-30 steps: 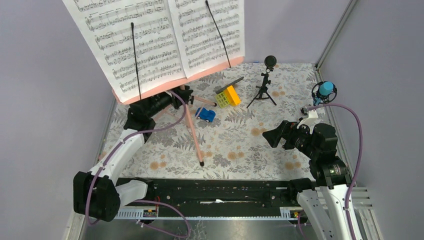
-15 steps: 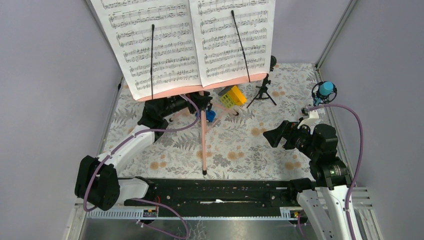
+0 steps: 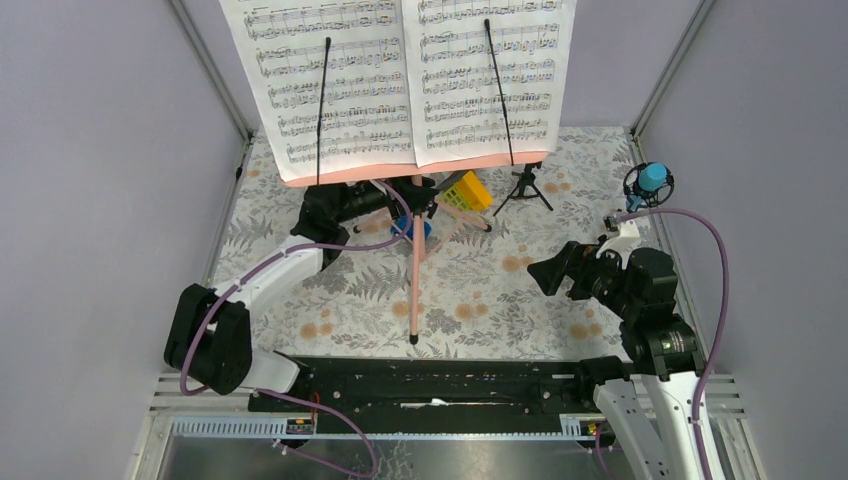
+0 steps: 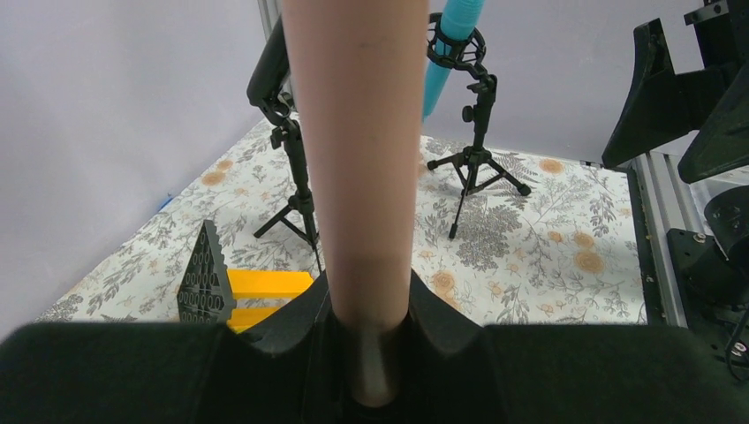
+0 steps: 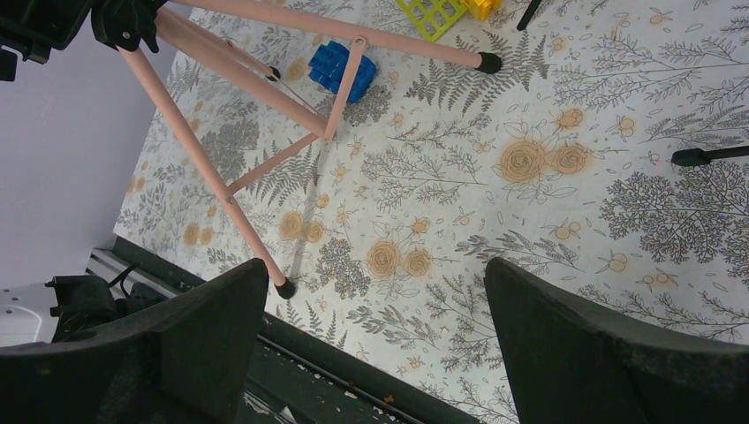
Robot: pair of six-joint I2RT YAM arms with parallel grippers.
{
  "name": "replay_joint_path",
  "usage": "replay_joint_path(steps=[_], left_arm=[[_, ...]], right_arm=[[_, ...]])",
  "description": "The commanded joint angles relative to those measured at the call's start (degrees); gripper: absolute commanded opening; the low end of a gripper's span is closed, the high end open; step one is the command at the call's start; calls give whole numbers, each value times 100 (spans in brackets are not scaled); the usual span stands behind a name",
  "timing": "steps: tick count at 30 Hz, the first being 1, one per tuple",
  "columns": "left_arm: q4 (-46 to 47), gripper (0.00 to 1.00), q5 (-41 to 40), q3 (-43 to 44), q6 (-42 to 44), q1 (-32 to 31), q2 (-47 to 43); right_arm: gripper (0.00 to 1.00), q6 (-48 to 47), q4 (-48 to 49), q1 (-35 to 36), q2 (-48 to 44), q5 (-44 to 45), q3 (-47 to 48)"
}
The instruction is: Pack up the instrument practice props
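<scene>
Left claw (image 3: 408,195) is clamped partway closed round the pink pole of the stand (image 3: 415,280). The pole sits in the notch between its fingers (image 4: 283,331). Above it the stand's desk carries two white pages (image 3: 400,80), each under a thin black clip. Among the spread legs lies a blue car (image 3: 421,231), with a yellow-green block (image 3: 468,192) just beside it. Black mic (image 3: 527,182) on its tripod stands to the right of the block, its top hidden by the pages. Blue mic (image 3: 651,180) stands at the right edge of the surface (image 3: 480,290). Right claw (image 3: 548,272) hangs wide open and empty over the right side, well apart from the stand.
</scene>
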Motion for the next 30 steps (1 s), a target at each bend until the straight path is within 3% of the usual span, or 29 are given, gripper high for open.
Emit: replay_joint_path(steps=[1,6,10,18,30], left_arm=[[191,0,243,-432,-25,-85,116],[210,1,260,-439,96,-85,123],[199,24,136,-266,51,-76,133],[451,50,140,54,-118,-76,221],[982,71,20,17,-500,-13,-108]], right_arm=[[100,-79,8,14,114,108,293],[100,-143,10,19,148,129,356],[100,-144,3,14,141,139,318],[100,-138,6,11,124,150,278],[100,-152,6,21,110,145,271]])
